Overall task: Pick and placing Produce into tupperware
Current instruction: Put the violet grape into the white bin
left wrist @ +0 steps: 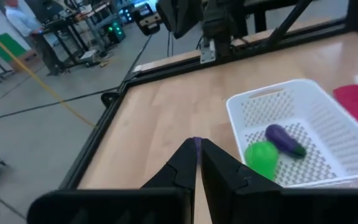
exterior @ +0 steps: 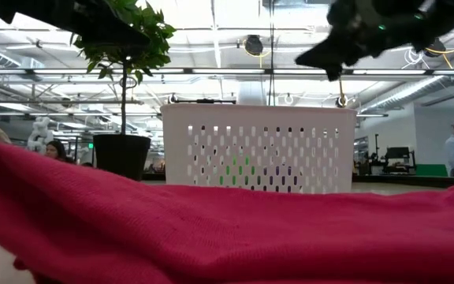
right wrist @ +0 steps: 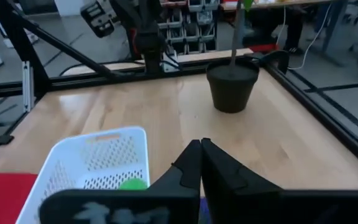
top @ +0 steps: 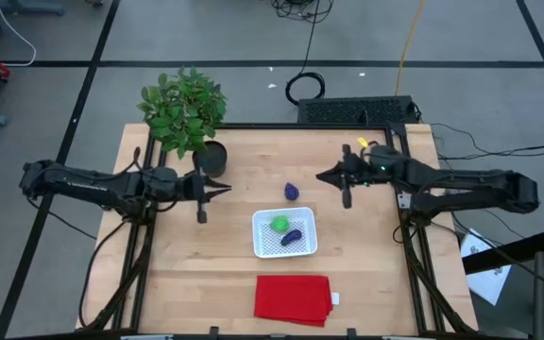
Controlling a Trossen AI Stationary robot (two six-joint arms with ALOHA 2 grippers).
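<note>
Left arm: the left gripper (top: 227,192) hangs above the bare wood beside the potted plant (top: 185,111), fingers pressed together on nothing, well apart from the produce.

Centre, the container: the white tupperware (top: 308,227) sits mid-table, a shallow square basket with rounded corners and perforated walls, just beyond the red cloth (top: 292,298).

Done: the round green piece (top: 279,224) and the elongated dark purple piece (top: 292,237) lie inside it, close together on the mesh floor.

Left: the rounded purple piece (top: 293,192) rests on the table just outside the basket's far rim, between the two grippers; by the look of it, one pick-and-place remains.

Look of the remaining piece: small, dark violet, knobbly in outline, far smaller than the basket.

Right arm: the right gripper (top: 324,177) hovers near the purple piece, fingers closed and empty; likely the nearer arm for the last pick.
</note>
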